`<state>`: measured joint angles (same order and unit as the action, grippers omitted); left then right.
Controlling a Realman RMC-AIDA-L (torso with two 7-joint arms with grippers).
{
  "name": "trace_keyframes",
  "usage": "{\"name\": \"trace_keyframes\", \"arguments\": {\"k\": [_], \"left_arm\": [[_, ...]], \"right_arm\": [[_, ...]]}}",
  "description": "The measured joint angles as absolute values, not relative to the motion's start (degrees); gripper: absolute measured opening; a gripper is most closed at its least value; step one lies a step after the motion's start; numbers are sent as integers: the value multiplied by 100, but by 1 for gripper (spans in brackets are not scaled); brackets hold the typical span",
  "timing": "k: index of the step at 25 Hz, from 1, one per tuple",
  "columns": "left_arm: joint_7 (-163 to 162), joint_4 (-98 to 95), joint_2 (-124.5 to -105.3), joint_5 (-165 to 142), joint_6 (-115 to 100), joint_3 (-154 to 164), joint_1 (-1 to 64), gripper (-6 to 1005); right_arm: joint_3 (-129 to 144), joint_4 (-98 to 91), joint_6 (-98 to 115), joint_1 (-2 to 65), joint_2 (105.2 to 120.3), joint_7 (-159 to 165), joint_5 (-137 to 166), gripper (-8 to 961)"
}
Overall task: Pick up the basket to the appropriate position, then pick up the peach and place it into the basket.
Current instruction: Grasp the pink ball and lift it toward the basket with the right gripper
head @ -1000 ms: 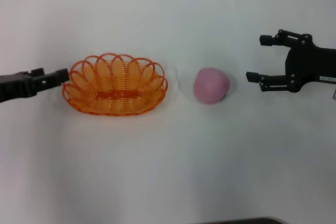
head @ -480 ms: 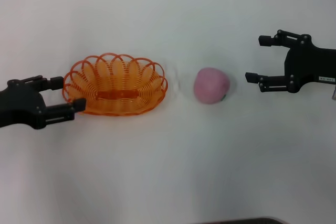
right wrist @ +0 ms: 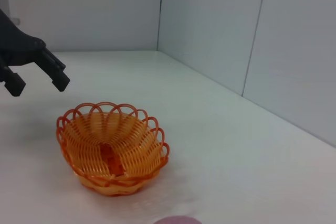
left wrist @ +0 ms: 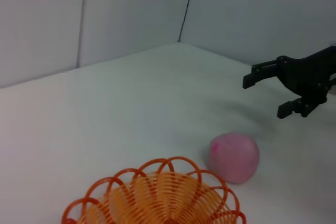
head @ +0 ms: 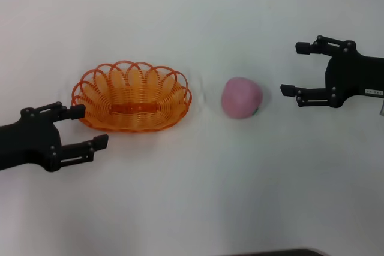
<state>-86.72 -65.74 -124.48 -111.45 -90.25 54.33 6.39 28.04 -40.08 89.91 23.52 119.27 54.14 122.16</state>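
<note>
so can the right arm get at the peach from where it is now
Probably yes. The right gripper is open, jaws facing the peach, with only bare table between them. The basket sits on the peach's far side.

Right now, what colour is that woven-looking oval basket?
The oval wire-look plastic basket is orange, clearest in the head view.

surface: white table point(head: 198, 196) | left: orange basket point(head: 131, 96) | right of it, apart: pink peach point(head: 241, 97)
</note>
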Motion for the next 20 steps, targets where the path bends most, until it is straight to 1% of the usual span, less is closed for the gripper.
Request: {"name": "trace_keyframes", "arguments": {"k": [13,20], "left_arm": [[-7857,-6135,-12423,-11171,-9262,4960,582,800],[-7814,-6119,-12427,-11150,-9272,4957,554,800]], "right_arm": [[2803,-4007,9127,2290,11920,5409,12243,924],[2860,-4008,9378,2305,11841,5714,12265,924]]}}
